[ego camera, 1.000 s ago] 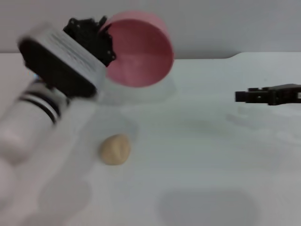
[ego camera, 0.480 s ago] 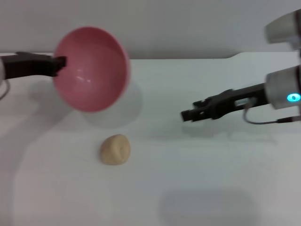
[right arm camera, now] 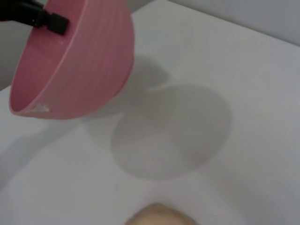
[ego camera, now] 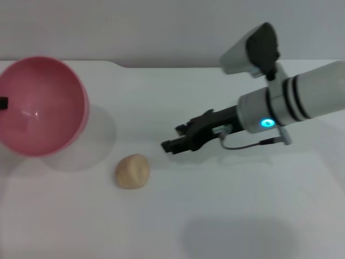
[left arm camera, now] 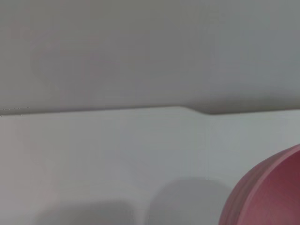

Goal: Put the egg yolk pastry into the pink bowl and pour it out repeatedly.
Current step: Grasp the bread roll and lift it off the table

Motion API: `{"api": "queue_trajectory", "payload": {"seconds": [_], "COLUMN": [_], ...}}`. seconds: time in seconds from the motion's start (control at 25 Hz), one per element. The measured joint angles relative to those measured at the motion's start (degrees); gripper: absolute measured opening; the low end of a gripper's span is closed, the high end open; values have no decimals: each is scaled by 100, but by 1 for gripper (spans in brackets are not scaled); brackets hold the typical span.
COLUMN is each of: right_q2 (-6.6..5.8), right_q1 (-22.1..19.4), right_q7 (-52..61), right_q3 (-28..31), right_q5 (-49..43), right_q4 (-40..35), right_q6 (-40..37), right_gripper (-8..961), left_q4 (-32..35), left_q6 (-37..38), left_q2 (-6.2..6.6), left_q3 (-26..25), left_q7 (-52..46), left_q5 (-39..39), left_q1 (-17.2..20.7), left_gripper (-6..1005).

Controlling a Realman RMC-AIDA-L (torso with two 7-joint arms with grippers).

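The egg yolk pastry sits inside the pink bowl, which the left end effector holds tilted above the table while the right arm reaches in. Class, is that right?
Not quite. The egg yolk pastry lies on the table, outside the pink bowl; the head view shows it. The rest holds: the left end effector holds the bowl tilted above the table, and the right end effector reaches in.

A: What colour is the bowl?
B: The pink bowl (ego camera: 40, 105) is glossy rose pink, plain, with a paler rim; its outer wall shows faint horizontal ridges in the right wrist view.
A: And the egg yolk pastry (ego camera: 132, 171)?
B: Pale tan-beige, matte, no markings.
A: The arm?
B: The right gripper (ego camera: 173, 138) is black; its right arm (ego camera: 302, 100) is white with black rings and a small cyan light (ego camera: 264, 122). The table (ego camera: 226, 216) is plain white, the wall (ego camera: 161, 27) grey.
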Motion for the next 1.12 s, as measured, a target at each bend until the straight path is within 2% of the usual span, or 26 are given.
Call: {"api": "queue_trajectory", "payload": {"seconds": [0.16, 0.36, 0.64, 0.76, 1.12], "right_q2": [19, 41, 55, 56, 58], "right_q1": [100, 185, 347, 359, 287], "right_q7": [-131, -514, -542, -425, -331], "right_q3": [-1040, -2295, -3372, -3595, -3727], "right_q5": [685, 1776, 2284, 2288, 2297], "right_q4": [-17, -52, -7, 51, 222], "right_q6": [596, 1445, 2065, 2217, 2306], "right_gripper": [554, 551, 547, 546, 540], "left_q4": [247, 274, 290, 291, 288], "left_q6": [89, 156, 189, 199, 214], "left_q2": [-10, -10, -10, -7, 8], "left_q3": [53, 161, 276, 276, 272], "left_q7": [-107, -141, -144, -145, -149], "left_q5": [-8, 29, 47, 49, 62], "left_q1": [141, 121, 65, 53, 37], "left_gripper": [-1, -2, -2, -2, -1]}}
